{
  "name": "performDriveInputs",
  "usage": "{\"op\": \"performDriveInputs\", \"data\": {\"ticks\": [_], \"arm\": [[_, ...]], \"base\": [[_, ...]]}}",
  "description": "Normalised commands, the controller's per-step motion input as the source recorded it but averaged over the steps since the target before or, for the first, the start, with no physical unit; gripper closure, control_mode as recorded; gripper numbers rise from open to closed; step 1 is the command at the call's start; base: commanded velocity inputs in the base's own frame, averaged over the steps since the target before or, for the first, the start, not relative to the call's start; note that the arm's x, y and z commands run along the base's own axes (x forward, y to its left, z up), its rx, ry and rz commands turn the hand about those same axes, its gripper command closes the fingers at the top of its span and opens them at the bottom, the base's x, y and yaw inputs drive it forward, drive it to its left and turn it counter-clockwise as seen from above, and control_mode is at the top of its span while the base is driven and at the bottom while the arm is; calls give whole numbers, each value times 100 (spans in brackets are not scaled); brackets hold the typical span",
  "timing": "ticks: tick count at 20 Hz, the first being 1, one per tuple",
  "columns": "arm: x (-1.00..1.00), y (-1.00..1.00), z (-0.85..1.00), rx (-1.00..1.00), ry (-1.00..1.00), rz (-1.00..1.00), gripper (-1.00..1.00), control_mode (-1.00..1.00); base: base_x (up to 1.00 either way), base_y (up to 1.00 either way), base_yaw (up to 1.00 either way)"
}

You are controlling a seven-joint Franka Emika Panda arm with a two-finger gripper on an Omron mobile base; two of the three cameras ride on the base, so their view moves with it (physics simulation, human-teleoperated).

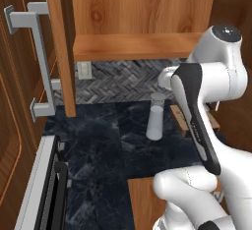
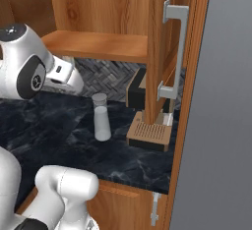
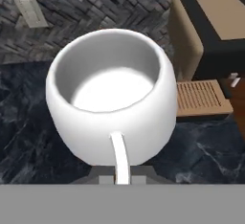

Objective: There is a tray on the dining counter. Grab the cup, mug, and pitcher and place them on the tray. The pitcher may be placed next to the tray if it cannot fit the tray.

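Mug (image 3: pixel 112 110): was held upright, mouth facing the hand camera, handle toward the end effector.
End effector (image 3: pixel 121 176): was clenched on the handle.
Pitcher (image 1: pixel 156 117): stood upright on the surface (image 1: pixel 98 145).

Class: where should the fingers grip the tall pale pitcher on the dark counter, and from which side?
Probably the pitcher by its narrower upper part, coming level from the open counter side, away from the coffee machine: it stands upright and widens downward.

gripper fingertips (image 3: pixel 122 180) mostly hidden behind mug (image 3: pixel 112 103) handle; arm hides gripper in base views
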Motion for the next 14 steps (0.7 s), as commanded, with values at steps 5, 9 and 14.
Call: {"op": "performDriveInputs", "data": {"ticks": [5, 9, 14], "arm": [[-30, 0, -32, -2, 12, 0, 100, -100], [0, 0, 0, 0, 0, 0, 100, 100], [0, 0, 0, 0, 0, 0, 100, 100]], "base": [[0, 0, 0], [-98, -39, 0], [-95, -71, 0]]}}
